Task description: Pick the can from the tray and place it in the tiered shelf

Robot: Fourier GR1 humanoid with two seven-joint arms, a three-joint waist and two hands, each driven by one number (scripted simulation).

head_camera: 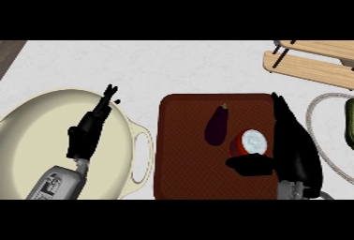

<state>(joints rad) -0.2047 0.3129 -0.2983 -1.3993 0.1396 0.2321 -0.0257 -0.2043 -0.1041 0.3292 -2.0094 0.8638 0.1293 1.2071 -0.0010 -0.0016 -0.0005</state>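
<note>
The left hand (86, 133), lowest at the left, hangs over the cream pot (31, 140) with its fingers straight and released, pointing away from the robot and holding nothing. To its right the brown tray (183, 164) lies on the white table (173, 65), carrying a purple eggplant (217, 124) and, just beside it, the red can (247, 143); the right hand (294, 150) stands just off the can's right side with fingers extended and its thumb curled below the can, not yet gripping it. Further right a wooden tiered shelf (314, 63) sits at the far corner, well apart from the tray, with a pale ringed plate (319, 126) below it
</note>
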